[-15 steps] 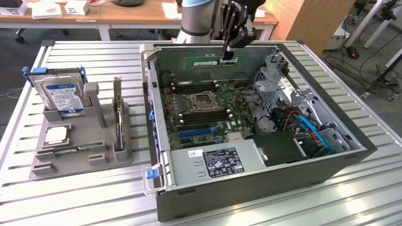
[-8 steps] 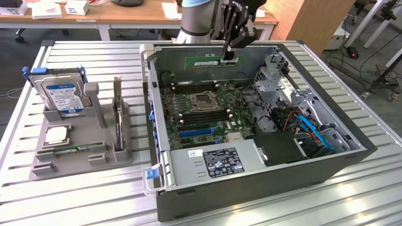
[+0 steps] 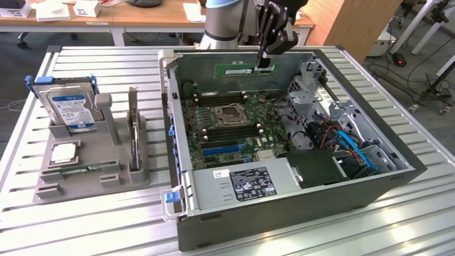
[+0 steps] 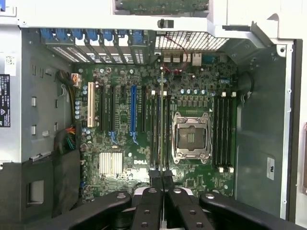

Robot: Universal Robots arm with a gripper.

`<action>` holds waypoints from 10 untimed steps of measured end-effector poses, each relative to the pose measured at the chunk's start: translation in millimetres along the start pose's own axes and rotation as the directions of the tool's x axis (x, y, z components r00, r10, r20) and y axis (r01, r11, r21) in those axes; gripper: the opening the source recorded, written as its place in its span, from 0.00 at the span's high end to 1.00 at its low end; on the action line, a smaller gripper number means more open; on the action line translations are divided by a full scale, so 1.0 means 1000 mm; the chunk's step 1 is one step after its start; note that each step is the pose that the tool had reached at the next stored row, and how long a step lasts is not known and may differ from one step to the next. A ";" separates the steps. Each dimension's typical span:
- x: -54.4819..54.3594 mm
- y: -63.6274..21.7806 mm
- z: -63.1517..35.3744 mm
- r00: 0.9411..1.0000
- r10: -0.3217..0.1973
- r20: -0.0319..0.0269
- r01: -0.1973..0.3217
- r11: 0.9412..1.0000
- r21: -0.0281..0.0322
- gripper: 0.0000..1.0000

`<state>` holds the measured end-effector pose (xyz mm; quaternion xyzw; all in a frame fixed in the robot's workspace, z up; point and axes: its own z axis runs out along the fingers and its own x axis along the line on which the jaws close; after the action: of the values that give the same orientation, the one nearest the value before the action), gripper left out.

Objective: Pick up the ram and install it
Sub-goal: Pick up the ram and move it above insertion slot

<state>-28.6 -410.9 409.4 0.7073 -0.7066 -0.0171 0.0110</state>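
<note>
Closest to the wrist camera were the black fingers (image 4: 154,179) of your hand (image 4: 161,176), clenched on the ram (image 4: 161,120). From there you saw the ram edge-on, as a thin line running away from the fingertips. In the exterior view your hand (image 3: 265,64) gripped that green stick by its upper long edge. The grip sat off-centre, toward the end on the exterior view's right, and the stick's long side was level.

You held the ram up in the air, clear of the board and not seated in any slot. Below your hand lay the motherboard (image 3: 213,138) inside the open computer case (image 3: 299,208). Straight under the ram ran a bank of dark memory slots (image 4: 167,129), with the CPU socket (image 4: 191,136) just beside them. The power supply (image 3: 245,181) sat in the same case, well apart from your hand.

Outside the case, far off toward the exterior view's left of your hand, a grey holder (image 3: 89,176) stood on the slatted worktop (image 3: 106,229). A blue-labelled hard drive (image 3: 67,109) stood upright in the holder, and a second green stick (image 3: 76,171) lay flat in its low part.
</note>
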 end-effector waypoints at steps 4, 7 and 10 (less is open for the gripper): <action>0.000 -0.0002 0.0045 1.000 0.000 0.000 0.000 1.000 0.000 0.89; 0.000 -0.0004 0.0091 1.000 0.000 0.000 0.000 1.000 0.000 0.89; 0.000 -0.0006 0.0133 1.000 0.000 0.000 0.000 1.000 0.000 0.89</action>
<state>-28.6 -410.9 396.1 0.7073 -0.7067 -0.0171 0.0110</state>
